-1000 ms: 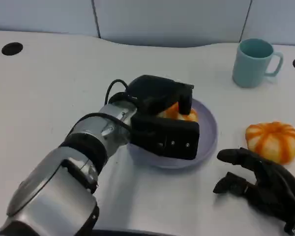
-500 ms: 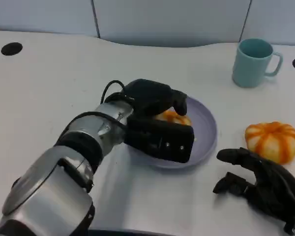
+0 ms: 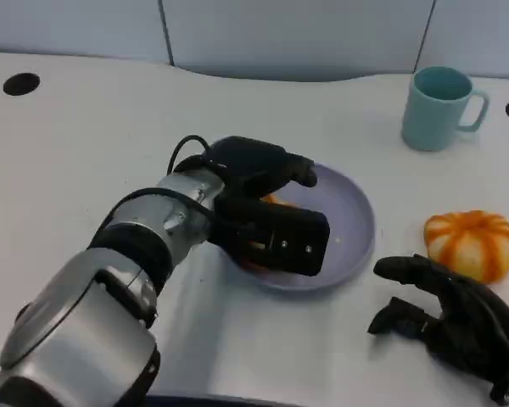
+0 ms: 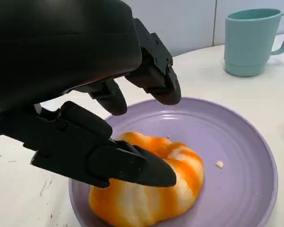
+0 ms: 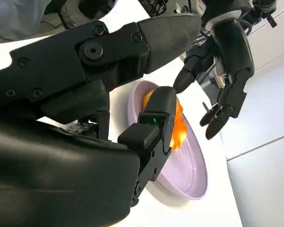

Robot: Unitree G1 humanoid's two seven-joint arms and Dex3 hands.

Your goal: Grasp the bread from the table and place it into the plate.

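We see the bread (image 4: 151, 189) lying in the plate (image 4: 236, 156), our left hand (image 3: 267, 208) spread open above it, our right hand (image 3: 454, 322) resting loosely open, empty.

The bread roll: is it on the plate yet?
Yes. The bread roll lies on the purple plate, with the left hand open above it.

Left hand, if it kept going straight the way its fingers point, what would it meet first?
Probably the bread on the plate: the left hand has its fingers right over it.
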